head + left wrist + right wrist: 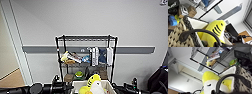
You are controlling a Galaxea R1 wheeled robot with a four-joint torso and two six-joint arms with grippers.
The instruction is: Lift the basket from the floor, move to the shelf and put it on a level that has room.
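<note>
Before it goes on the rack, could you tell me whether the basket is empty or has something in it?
Not empty. The basket holds a yellow and white plush toy that rises above its rim, with black stripes on its yellow head in the left wrist view.

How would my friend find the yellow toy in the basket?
Look at the black wire shelf by the grey wall. Right in front stands a cream basket. The plush toy inside is bright yellow and white with dark stripes, unlike anything around it.

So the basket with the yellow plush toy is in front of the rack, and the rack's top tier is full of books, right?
Not quite. The head view shows the top tier bare; the books stand one tier lower. The basket with the yellow plush toy is indeed before the rack.
</note>
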